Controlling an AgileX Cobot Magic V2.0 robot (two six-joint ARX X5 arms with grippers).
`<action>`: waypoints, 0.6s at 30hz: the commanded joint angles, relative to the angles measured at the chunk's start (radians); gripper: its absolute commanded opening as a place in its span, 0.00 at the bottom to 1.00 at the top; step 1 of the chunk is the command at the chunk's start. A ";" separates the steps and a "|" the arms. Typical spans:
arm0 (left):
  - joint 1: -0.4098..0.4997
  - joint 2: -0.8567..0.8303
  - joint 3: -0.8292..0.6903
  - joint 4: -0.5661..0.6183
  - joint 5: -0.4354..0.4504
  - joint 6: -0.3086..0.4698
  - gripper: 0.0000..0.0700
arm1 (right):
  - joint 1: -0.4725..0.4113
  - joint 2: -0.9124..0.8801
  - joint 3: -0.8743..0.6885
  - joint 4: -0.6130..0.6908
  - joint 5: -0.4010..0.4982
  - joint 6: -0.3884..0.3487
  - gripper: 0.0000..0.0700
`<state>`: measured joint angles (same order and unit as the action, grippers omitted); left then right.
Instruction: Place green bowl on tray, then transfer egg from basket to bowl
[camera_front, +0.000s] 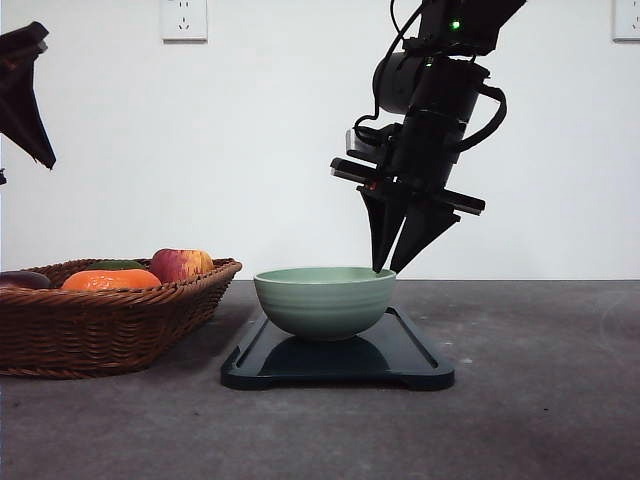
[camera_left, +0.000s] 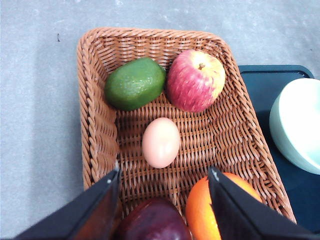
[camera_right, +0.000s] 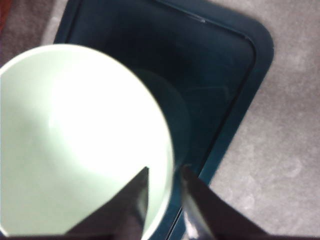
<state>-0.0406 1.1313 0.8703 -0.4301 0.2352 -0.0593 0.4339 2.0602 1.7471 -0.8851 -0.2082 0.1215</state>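
Bowl (camera_front: 325, 300) sat on the tray (camera_front: 415, 350); my right gripper (camera_right: 164, 175) straddled its 3 o'clock rim, slightly parted. Left gripper (camera_left: 164, 176) hung spread over the basket's (camera_left: 95, 125) egg (camera_left: 161, 142): fragile, slick, so I'd pinch its middle gently.

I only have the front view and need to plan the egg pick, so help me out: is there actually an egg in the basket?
Observer: Yes. The egg lies mid-basket, touching no fruit.
Operator: Where's the left gripper?
Observer: The left gripper hangs open above the basket, holding nothing.
Operator: Has the right one released the bowl?
Observer: The right gripper straddles the green bowl rim, one finger inside, one outside; the bowl sits on the tray.
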 joint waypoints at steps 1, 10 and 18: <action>-0.001 0.006 0.021 0.006 0.002 0.014 0.50 | 0.008 0.025 0.029 0.001 -0.001 0.009 0.21; -0.001 0.006 0.021 0.007 0.002 0.014 0.50 | 0.004 -0.074 0.027 0.013 0.079 -0.059 0.21; -0.001 0.006 0.021 0.006 0.002 0.014 0.50 | -0.014 -0.292 -0.293 0.333 0.072 -0.078 0.21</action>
<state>-0.0406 1.1313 0.8703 -0.4304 0.2352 -0.0593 0.4145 1.7643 1.4952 -0.5812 -0.1326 0.0645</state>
